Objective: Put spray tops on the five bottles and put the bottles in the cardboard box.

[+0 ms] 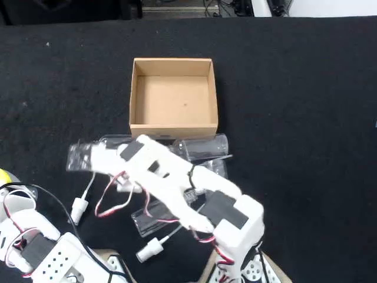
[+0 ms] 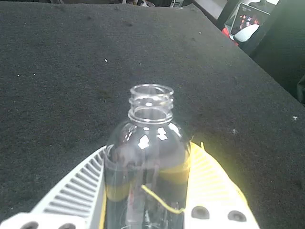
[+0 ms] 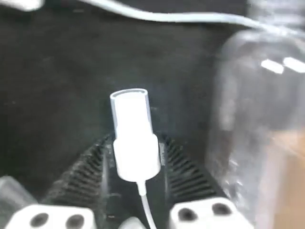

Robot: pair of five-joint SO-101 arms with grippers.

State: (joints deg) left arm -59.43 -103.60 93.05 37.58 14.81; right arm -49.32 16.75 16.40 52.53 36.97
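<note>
In the left wrist view my left gripper [image 2: 148,149] is shut on a clear open-necked bottle [image 2: 151,102], which points out over the black table. In the right wrist view my right gripper [image 3: 135,145] is shut on a white spray top [image 3: 135,136] with its thin tube trailing back. From above, the right arm stretches left in front of the cardboard box [image 1: 134,94], its gripper [image 1: 79,158] blurred. Clear bottles [image 1: 203,147] lie in front of the box, one [image 1: 150,219] under the arm. Loose spray tops [image 1: 79,206] [image 1: 150,250] lie near the front.
The left arm's base [image 1: 35,247] sits at the front left corner, with red and black wires looping beside it. Another clear bottle [image 3: 257,119] lies close beside the right gripper. The black table [image 1: 306,118] stretches wide to the right of the box.
</note>
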